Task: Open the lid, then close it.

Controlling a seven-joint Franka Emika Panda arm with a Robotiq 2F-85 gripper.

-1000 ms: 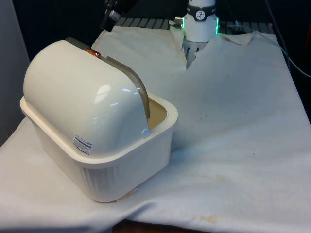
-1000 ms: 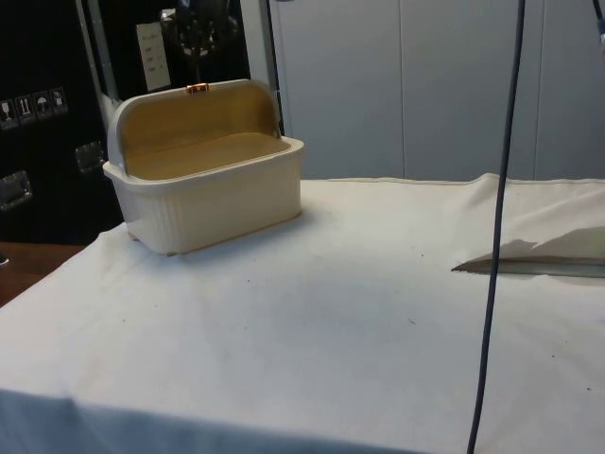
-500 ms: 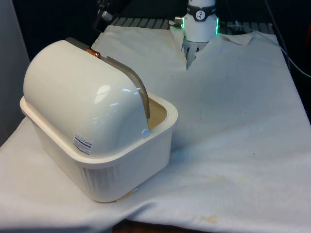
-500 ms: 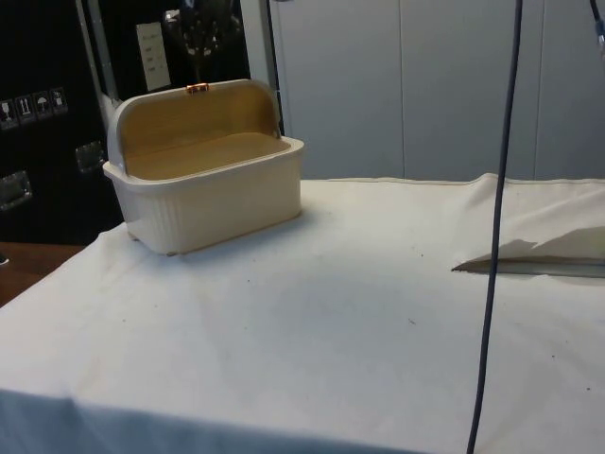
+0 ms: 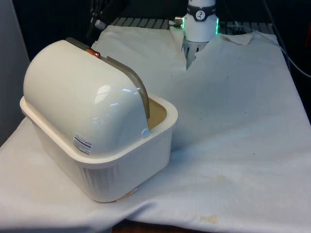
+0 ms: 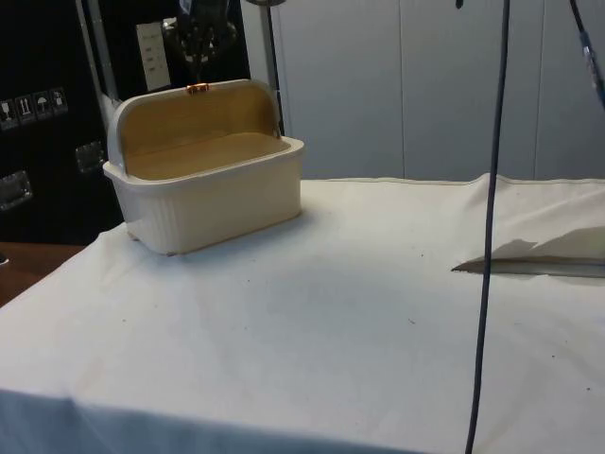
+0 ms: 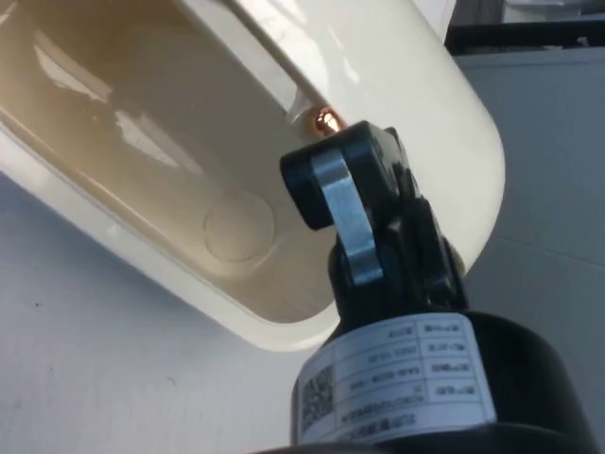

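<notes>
The gripper (image 5: 95,19) is drifting toward the front view's left, compared with a second ago, and is now hanging just above the copper knob (image 5: 94,52) on the rolled-back lid (image 5: 77,92) of the cream bread box (image 5: 104,160). In the wrist view the fingers (image 7: 340,203) are lying close together with nothing between them, their tips just short of the knob (image 7: 326,119). The lid itself is sitting exactly as it did a second ago, fully open, so the opening half looks done and the arm seems to be lining up to pull the lid shut. The box is standing on the white cloth (image 6: 359,312) at the front view's left, and its tan interior (image 6: 203,151) is lying bare, holding nothing
</notes>
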